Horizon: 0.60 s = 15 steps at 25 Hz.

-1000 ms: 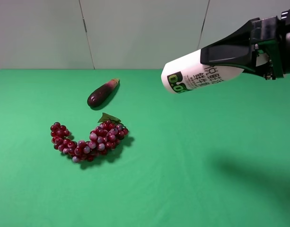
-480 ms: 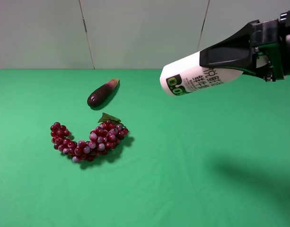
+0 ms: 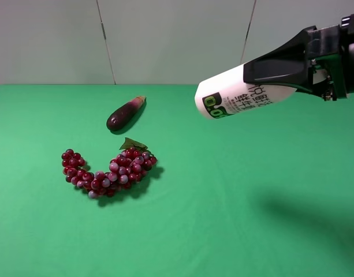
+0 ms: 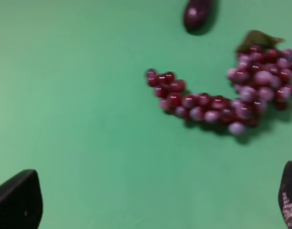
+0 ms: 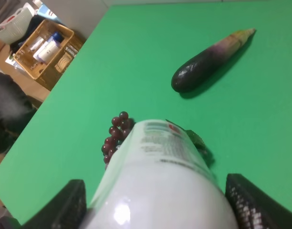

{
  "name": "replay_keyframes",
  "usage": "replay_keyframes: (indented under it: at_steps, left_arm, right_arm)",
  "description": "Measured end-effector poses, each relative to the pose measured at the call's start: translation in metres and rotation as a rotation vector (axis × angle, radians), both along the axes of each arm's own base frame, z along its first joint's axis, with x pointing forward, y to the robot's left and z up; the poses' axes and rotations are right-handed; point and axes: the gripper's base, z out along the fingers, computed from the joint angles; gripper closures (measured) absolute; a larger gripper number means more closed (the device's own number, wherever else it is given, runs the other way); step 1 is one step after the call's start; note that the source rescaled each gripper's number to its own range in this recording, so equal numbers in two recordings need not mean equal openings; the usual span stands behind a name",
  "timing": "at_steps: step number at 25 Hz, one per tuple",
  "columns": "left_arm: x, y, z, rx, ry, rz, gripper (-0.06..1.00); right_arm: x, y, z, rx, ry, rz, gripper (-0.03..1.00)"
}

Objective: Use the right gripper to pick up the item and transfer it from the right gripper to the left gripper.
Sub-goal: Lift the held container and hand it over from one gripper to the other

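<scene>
Over the last second the small white plastic drink bottle with the green-and-black label (image 3: 234, 97) has crept a little toward the middle of the exterior view. It is carried high above the green table (image 3: 223, 190) by the black, broad-fingered right gripper (image 3: 254, 74). Those jaws clamp the bottle's upper part, so it lies nearly level with its base leading; the cap end is hidden behind the fingers. The pick-up looks done, and the drift reads as the start of the handover.

The left gripper (image 4: 153, 202) is outside the exterior view. Its own camera shows its jaws spread wide with nothing between them, above the table near the bunch of red grapes (image 3: 107, 170), so the receiving side seems ready but not yet at the bottle. The dark purple eggplant (image 3: 125, 113) lies beyond the grapes, well apart from the bottle.

The bottle is opaque, so its fill cannot be told. Off the table, a yellowish open basket (image 5: 45, 47) holds several small packaged items, too small to identify.
</scene>
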Motion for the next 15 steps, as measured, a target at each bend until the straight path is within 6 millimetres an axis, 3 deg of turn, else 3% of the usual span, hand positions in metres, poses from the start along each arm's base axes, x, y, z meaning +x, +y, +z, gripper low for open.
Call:
replay_keyframes:
  at_steps: [6, 15]
  left_arm:
    - [0.024, -0.016, 0.019, -0.032, -0.054, -0.193, -0.06]
    - [0.073, -0.036, 0.044, 0.14, -0.257, -0.543, -0.06]
  right_arm:
    - [0.001, 0.0, 0.001, 0.007, -0.009, -0.003, 0.88]
    - [0.001, 0.001, 0.002, 0.006, -0.032, 0.009, 0.88]
